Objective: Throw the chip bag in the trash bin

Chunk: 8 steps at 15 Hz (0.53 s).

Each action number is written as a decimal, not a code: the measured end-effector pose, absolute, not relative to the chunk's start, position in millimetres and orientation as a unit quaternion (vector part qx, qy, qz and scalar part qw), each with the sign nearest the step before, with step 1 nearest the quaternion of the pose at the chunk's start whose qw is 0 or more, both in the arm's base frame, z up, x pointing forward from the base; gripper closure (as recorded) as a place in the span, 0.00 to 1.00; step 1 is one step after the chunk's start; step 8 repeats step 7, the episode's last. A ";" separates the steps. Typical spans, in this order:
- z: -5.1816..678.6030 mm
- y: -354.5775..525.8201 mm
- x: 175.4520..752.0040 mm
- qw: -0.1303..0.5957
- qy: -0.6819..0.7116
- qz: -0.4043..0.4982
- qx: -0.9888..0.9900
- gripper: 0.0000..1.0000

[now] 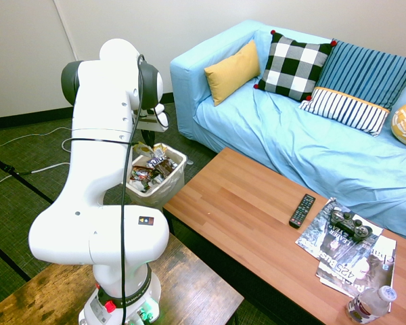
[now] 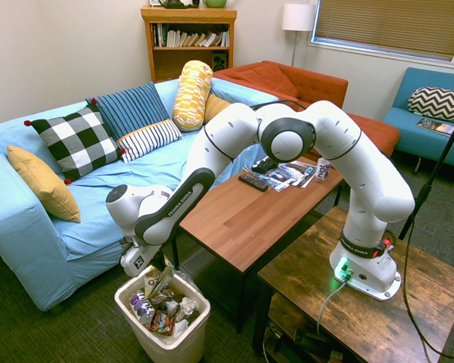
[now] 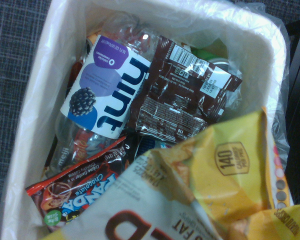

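Arm bends low over the trash bin (image 2: 166,344).
We see the tool (image 2: 153,274) pointing down, clamped on the chip bag (image 2: 160,281).

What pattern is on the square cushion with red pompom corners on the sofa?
Black-and-white check, on the square cushion with red corner pompoms; the first exterior view shows it best.

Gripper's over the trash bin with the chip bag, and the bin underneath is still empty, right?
Not empty. The wrist view shows the trash bin already holding a clear drink bottle and dark candy wrappers. The rest stands: the chip bag hangs from the gripper over the bin in the second exterior view.
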<state>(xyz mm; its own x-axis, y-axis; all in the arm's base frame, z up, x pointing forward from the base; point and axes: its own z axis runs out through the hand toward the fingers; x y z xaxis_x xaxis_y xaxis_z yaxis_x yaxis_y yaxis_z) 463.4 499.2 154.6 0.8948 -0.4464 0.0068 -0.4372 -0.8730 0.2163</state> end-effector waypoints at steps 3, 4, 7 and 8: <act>155.6 500.1 462.7 0.109 -0.228 -0.022 0.967 0.00; 155.5 499.4 463.4 0.109 -0.228 -0.022 0.967 0.00; 155.6 498.6 464.4 0.110 -0.229 -0.022 0.967 0.00; 155.6 498.6 464.4 0.110 -0.229 -0.022 0.967 0.00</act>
